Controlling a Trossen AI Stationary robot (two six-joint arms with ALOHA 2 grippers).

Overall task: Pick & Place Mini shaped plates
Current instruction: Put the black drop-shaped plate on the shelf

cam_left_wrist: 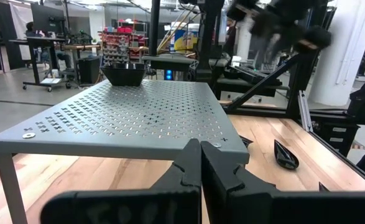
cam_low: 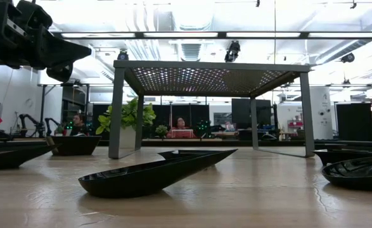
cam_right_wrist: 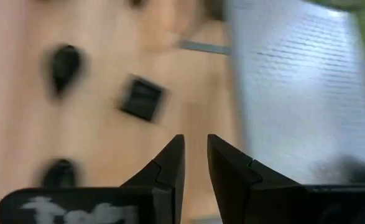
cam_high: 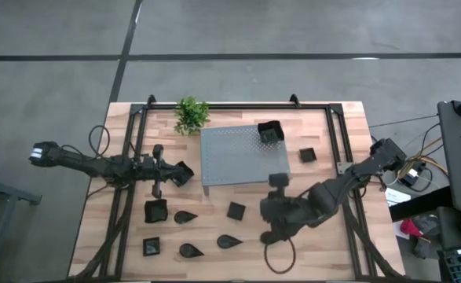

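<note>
— Where are the small glossy black dishes now?

— Most lie on the pale wooden table (cam_high: 96, 228), in front of the grey perforated metal stand (cam_high: 234, 161). I see a small square black dish (cam_high: 235, 210) and a black teardrop-shaped dish (cam_high: 229, 241) near the right gripper (cam_high: 270, 214). One deeper square black dish (cam_high: 270, 133) stands on a back corner of the stand, and another little square one (cam_high: 307, 155) sits on the table just beside the stand.

— Is the right gripper holding something?

— No. In its wrist view the two fingers stand only a narrow gap apart, with nothing between them, above the table. The left gripper (cam_high: 181, 173) is pressed together, empty, beside the stand's left edge.

— How will such a dish behave, you think?

— I judge it light and stiff, but the shiny surface looks slippery and it may chip if dropped. I would pinch the raised rim of a square one, one finger inside and one outside. The teardrop is low and slanted; taking it across its thick round end seems safer than at the thin tip.
</note>
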